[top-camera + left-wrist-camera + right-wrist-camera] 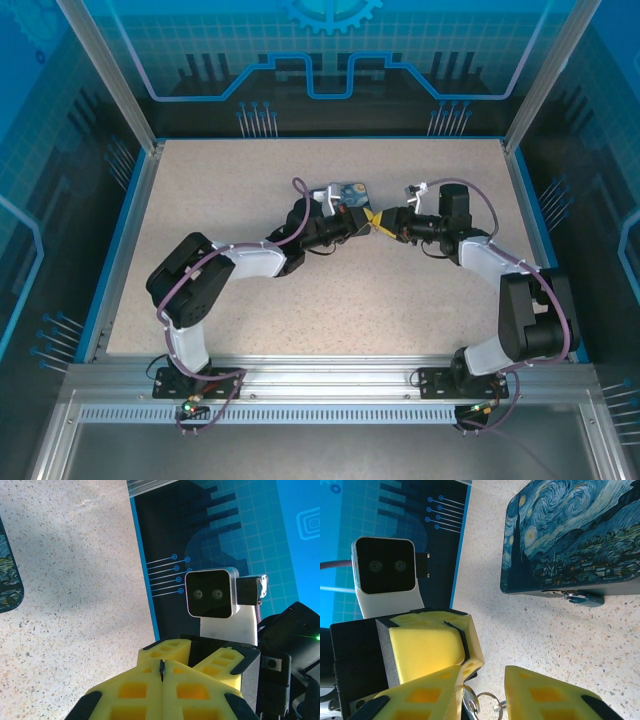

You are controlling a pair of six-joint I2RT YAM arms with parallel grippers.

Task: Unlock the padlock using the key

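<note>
A small silver metal key ring [489, 700], made of thin wire loops linked together, hangs at the bottom edge of the right wrist view, in the gap between the parted yellow fingers of the right gripper [485, 707]. In the left wrist view, a thin dark metal strip [161, 671], upright and seen edge-on, sits pinched between the closed yellow pads of the left gripper [161, 662]. Whether this strip is the key cannot be told.

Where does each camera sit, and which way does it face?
Top external: above and behind the bases, looking down on the table; left arm and right arm meet mid-table.
Left wrist: on that wrist, looks past its shut left hand at the right wrist's camera.
Right wrist: on that wrist, looks past its right hand at the painted box and the left wrist's camera.
Shared: all three show the box.
</note>
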